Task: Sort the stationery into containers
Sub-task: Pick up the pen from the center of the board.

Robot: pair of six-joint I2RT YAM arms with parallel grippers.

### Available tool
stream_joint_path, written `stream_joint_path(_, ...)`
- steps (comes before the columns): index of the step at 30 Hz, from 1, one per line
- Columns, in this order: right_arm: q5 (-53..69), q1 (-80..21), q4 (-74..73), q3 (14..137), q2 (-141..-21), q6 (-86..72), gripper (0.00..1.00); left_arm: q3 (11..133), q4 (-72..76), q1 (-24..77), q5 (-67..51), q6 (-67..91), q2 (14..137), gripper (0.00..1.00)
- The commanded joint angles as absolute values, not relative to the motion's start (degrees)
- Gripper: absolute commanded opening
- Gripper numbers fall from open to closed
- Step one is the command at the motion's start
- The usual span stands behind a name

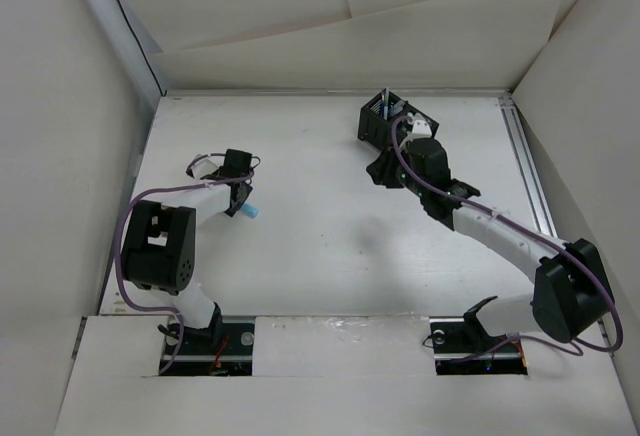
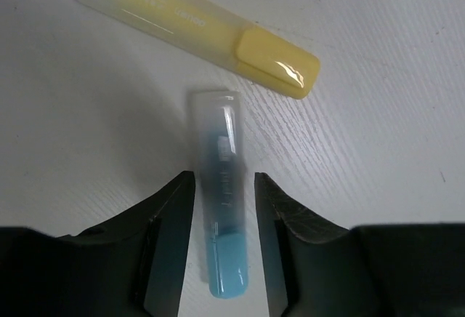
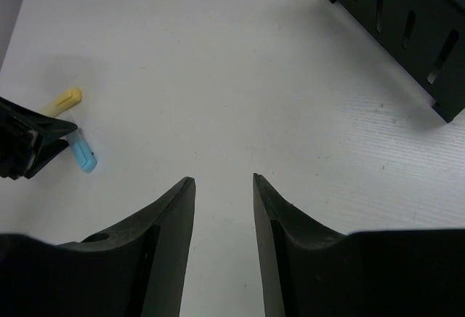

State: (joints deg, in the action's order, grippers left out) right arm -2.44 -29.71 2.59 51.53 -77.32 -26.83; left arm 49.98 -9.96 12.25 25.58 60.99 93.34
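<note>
Your left gripper (image 2: 224, 180) stands half spread astride the light-blue marker (image 2: 218, 142), which lies flat on the table. The jaws seem just short of touching it, though the view is tight. Squeeze square on the barrel, lift clear of the yellow marker (image 2: 196, 26) at 12 o'clock, then head for the black organiser (image 1: 385, 116) at 2 o'clock.

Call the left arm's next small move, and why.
Probably close the left gripper on the light-blue marker, then lift. The marker lies flat on the table between the fingers, with thin gaps showing on both sides, so it looks straddled but not yet gripped. The yellow marker lies beyond them, apart from both, so closing should not catch it.
</note>
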Motion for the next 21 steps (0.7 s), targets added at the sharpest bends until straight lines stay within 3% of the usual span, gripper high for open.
stream_joint_path(1, -1.67, -29.18, 5.01, 51.33, -77.17, -27.51, 0.44, 50.27, -10.9, 11.95, 26.28, 60.03, 93.34, 0.33)
stream_joint_path(8, -1.67, -28.65, 5.01, 50.8, -77.17, -27.51, 0.44, 49.04, -10.9, 11.95, 25.14, 59.5, 93.34, 0.18)
stream_joint_path(16, -0.36, -28.13, 5.01, 50.27, -76.03, -27.51, 0.44, 48.52, -11.43, 14.59, 23.74, 58.97, 91.42, 0.12)
stream_joint_path(21, 1.05, -27.6, 5.01, 50.27, -75.5, -27.51, 0.55, 45.09, -7.65, 15.12, 19.43, 56.78, 85.1, 0.03)
